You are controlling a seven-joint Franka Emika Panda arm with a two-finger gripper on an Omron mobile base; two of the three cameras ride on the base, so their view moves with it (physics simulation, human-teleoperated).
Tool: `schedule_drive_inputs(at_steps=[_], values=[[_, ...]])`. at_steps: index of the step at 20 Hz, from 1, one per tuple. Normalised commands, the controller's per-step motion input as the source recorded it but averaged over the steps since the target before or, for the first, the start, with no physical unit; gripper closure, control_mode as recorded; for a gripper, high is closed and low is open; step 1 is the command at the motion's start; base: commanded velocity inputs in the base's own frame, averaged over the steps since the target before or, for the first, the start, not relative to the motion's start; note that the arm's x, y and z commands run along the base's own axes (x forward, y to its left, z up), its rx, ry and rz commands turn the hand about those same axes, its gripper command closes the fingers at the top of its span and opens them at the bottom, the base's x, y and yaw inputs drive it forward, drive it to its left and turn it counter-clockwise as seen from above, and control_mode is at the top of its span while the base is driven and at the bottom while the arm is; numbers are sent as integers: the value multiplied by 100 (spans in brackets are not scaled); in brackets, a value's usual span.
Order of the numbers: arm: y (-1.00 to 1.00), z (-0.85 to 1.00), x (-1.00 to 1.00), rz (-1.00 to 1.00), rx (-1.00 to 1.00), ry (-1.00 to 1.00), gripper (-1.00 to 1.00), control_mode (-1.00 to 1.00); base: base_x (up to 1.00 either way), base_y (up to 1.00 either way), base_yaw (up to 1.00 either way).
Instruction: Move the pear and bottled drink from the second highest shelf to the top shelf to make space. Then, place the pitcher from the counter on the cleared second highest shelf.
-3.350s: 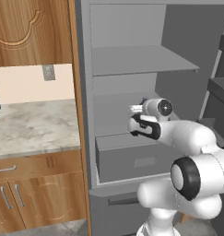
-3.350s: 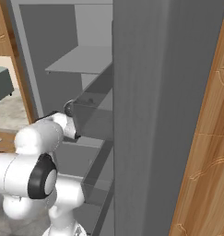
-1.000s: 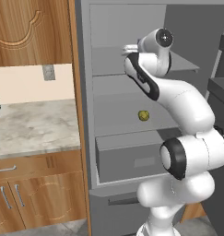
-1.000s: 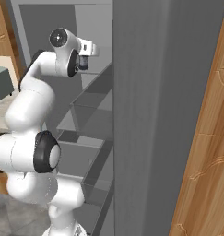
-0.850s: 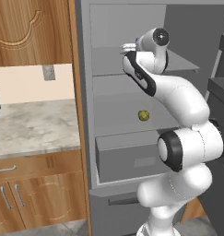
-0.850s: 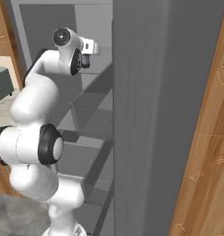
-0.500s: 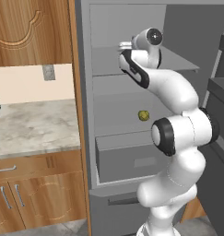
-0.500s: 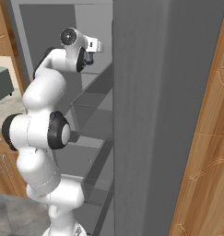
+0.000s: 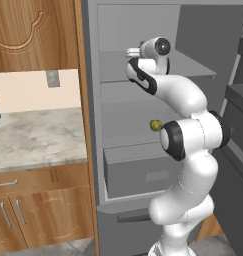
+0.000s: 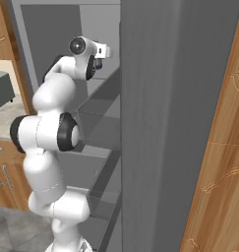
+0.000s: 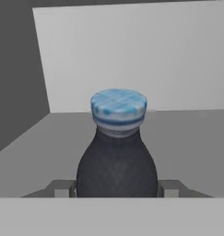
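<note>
The worktop [image 9: 38,137] looks like polished marbled stone, over brown wooden cabinets [image 9: 40,210] with thin metal handles [image 9: 5,220]. The shelves [image 9: 113,67] are plain matt grey. The bottle [image 11: 117,161] has a dark, faintly speckled body and a blue checked cap. The pear [image 9: 155,125] looks dull yellow-green.

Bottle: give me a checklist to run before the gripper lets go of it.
1. Bottle upright: ok.
2. Gripper shut on bottle, fingers at both sides of its body: ok.
3. Bottle over the top shelf: ok.
4. Bottle's base resting on the top shelf: cannot tell, base is hidden.
5. Pear moved up: not ok, it lies on the second shelf.
</note>
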Motion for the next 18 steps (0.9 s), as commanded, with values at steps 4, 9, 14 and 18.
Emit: schedule_drive_inputs(at_steps=[4, 9, 14, 18], values=[[0, -41, 40, 0, 0, -6, 100, -100, 0, 0, 0], [0, -33, 40, 0, 0, -4, -100, -100, 0, 0, 0], [0, -14, 25, 0, 0, 0, -100, -100, 0, 0, 0], [0, 0, 4, 0, 0, 2, -100, -100, 0, 0, 0]])
